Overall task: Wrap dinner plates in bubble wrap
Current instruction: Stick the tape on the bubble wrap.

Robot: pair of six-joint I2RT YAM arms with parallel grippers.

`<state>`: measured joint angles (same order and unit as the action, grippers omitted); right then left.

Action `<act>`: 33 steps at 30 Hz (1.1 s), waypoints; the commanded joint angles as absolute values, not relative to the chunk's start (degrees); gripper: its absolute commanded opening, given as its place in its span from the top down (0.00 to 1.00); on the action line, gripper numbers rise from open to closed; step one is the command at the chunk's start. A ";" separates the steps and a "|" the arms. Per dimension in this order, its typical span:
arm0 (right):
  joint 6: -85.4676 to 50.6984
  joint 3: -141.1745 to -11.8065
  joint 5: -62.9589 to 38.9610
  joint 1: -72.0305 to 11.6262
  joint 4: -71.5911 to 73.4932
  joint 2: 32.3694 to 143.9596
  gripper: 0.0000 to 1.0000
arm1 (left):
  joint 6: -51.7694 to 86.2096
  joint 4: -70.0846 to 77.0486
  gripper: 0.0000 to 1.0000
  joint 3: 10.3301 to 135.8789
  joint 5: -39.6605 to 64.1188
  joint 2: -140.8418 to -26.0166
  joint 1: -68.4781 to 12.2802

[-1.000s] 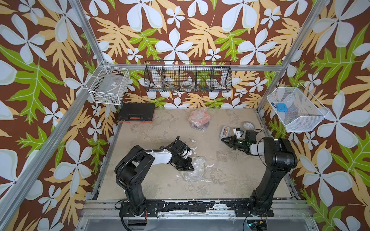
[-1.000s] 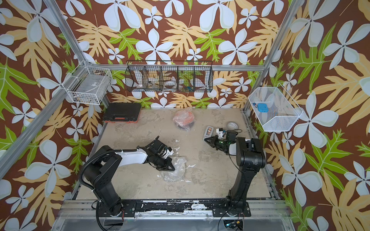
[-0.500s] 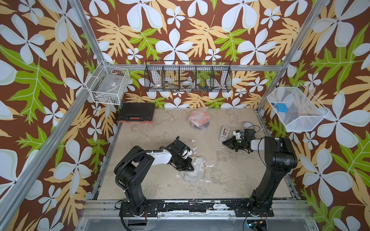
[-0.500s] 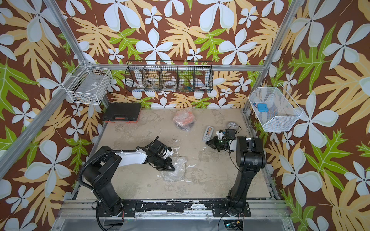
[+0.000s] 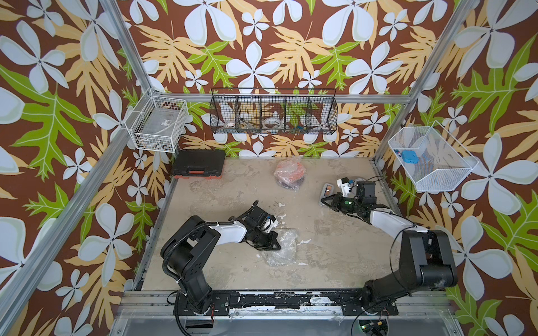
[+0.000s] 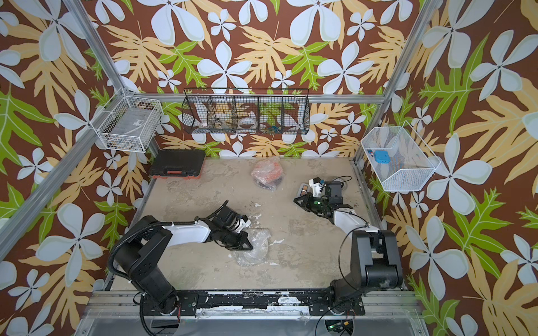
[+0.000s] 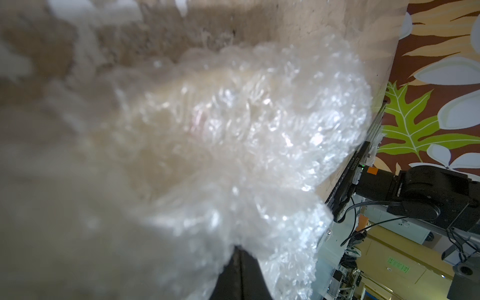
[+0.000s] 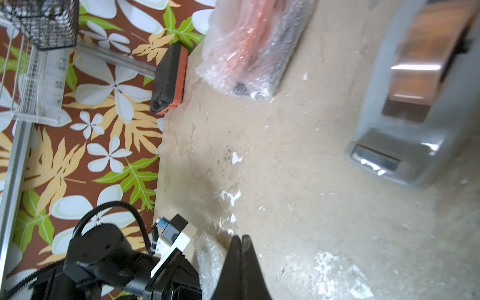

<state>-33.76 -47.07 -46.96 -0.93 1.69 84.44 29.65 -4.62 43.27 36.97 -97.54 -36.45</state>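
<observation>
**Both grippers closed among wrapped plates**

The left gripper (image 5: pixel 278 248), its jaws pressed together, has its tip at the edge of a crumpled bundle of bubble wrap (image 5: pixel 284 253) at the near centre of the table (image 5: pixel 334 247). Whether it pinches the film cannot be told. A cream tint shows through the wrap in the left wrist view. The right gripper (image 5: pixel 322 200), jaws also together and empty, hovers at the far right, just beside a tape dispenser (image 5: pixel 327 190). An orange plate (image 5: pixel 289 171), wrapped, lies at the far centre.

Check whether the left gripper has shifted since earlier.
No. The left gripper, jaws shut, keeps its place at the edge of the crumpled clear bubble wrap, unmoved against the black plastic case.
</observation>
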 commanded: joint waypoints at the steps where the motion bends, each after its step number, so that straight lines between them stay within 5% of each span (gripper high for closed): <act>1: -30.19 -46.25 -47.09 -3.20 -3.70 79.04 1.00 | 28.57 -5.83 0.98 41.73 35.31 -97.00 -35.64; 21: -39.61 -37.51 -40.33 -41.55 -17.10 47.72 1.00 | 31.81 4.66 1.00 36.43 42.67 -96.26 -31.85; 33: -39.80 -38.23 -40.35 -49.09 -0.48 63.12 1.00 | 33.39 8.15 1.00 34.40 44.61 -95.78 -31.81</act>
